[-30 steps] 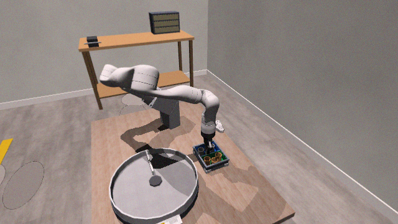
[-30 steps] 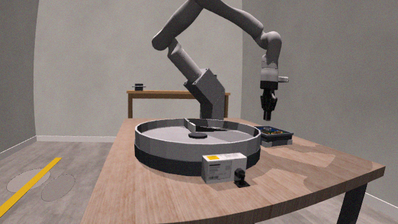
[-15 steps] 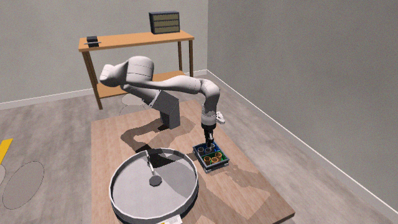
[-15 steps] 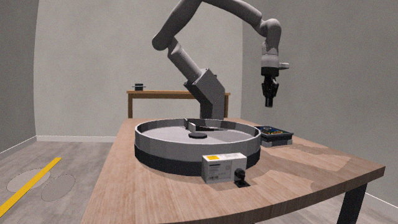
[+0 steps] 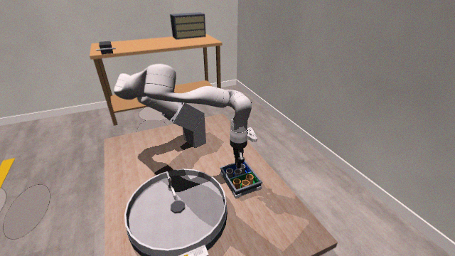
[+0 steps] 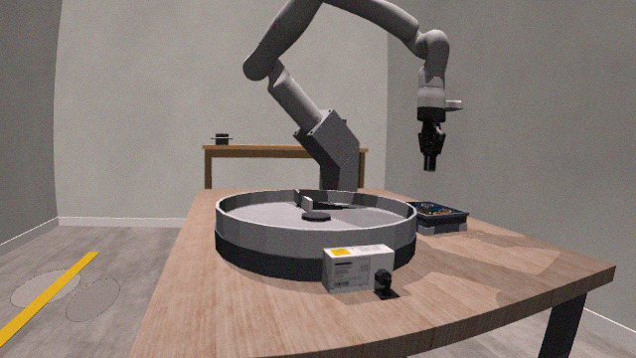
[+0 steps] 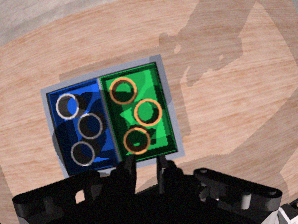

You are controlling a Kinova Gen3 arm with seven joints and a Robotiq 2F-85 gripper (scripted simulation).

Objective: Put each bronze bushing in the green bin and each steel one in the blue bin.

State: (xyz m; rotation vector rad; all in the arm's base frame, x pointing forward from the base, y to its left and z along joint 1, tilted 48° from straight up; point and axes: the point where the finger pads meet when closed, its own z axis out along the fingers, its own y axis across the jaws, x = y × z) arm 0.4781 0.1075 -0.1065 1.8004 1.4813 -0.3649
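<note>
1. Printed label on white box (image 5: 199, 251) (image 6: 359, 268): yellow patch seen, text too small to be read.
2. Three bronze bushings (image 5: 237, 183) (image 6: 449, 212) (image 7: 147, 100) contained in green bin (image 5: 257, 179) (image 6: 454, 214) (image 7: 159, 82); three steel bushings (image 5: 229, 172) (image 6: 426, 205) (image 7: 90, 114) in blue bin (image 5: 232, 166) (image 6: 414, 205) (image 7: 102, 159).
3. Hand (image 5: 239, 166) (image 6: 429, 170) (image 7: 146, 166) opened narrowly, nothing gripped.

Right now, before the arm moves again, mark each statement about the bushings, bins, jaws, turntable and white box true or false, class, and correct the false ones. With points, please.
1. Three bronze bushings (image 5: 237, 185) (image 6: 442, 213) (image 7: 123, 78) stand in the green bin (image 5: 242, 177) (image 6: 451, 212) (image 7: 150, 80). True.
2. The green bin also holds a steel bushing. False: all three steel bushings (image 5: 229, 173) (image 6: 427, 205) (image 7: 67, 118) are in the blue bin (image 5: 249, 169) (image 6: 416, 205) (image 7: 95, 91).
3. The jaws are clamped on a bushing. False: they stand slightly apart with nothing between them.
4. No bushing can be seen on the turntable (image 5: 153, 220) (image 6: 308, 244). True.
5. The white box (image 5: 197, 252) (image 6: 348, 270) sits inside the turntable's rim. False: it stands outside, on the table (image 5: 121, 156) (image 6: 209, 308) (image 7: 225, 60).
</note>
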